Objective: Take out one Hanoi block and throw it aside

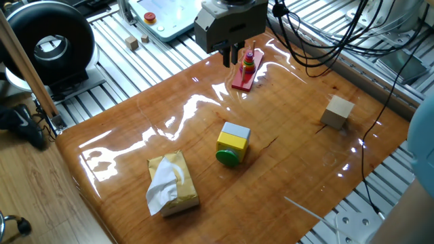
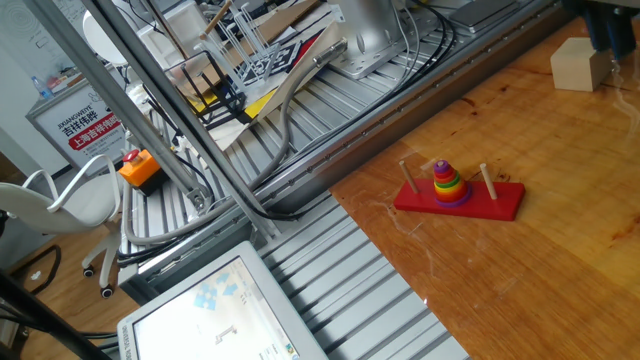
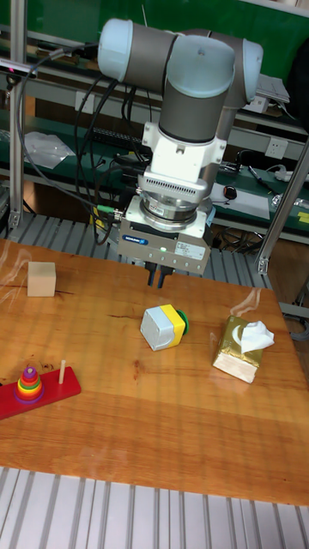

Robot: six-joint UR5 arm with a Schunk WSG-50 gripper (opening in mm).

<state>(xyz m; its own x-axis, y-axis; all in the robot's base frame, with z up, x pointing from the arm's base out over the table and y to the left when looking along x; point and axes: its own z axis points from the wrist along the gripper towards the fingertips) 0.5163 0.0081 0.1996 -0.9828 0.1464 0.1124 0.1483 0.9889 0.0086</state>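
The gripper [image 1: 230, 53] hangs above the surface [image 1: 285, 169], its fingers [image 3: 160, 275] nearly closed with nothing visibly between them. The Hanoi block [image 2: 442, 166] tops the ring stack on the red base [image 2: 505, 202].

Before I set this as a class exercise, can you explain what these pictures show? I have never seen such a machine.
It is one robot arm standing at a wooden table. At its end is a gripper with two fingers for picking things up. Three fixed cameras look at the same moment. Two look down on the table from different sides, and the tall picture faces the arm head-on.

On the table are a ring tower on a red base with thin pegs, a plain wooden cube, a yellow and grey block with a green cap, and a tissue pack.

The gripper hangs above the table away from the tower. Its fingers look nearly closed, and nothing can be seen between them.
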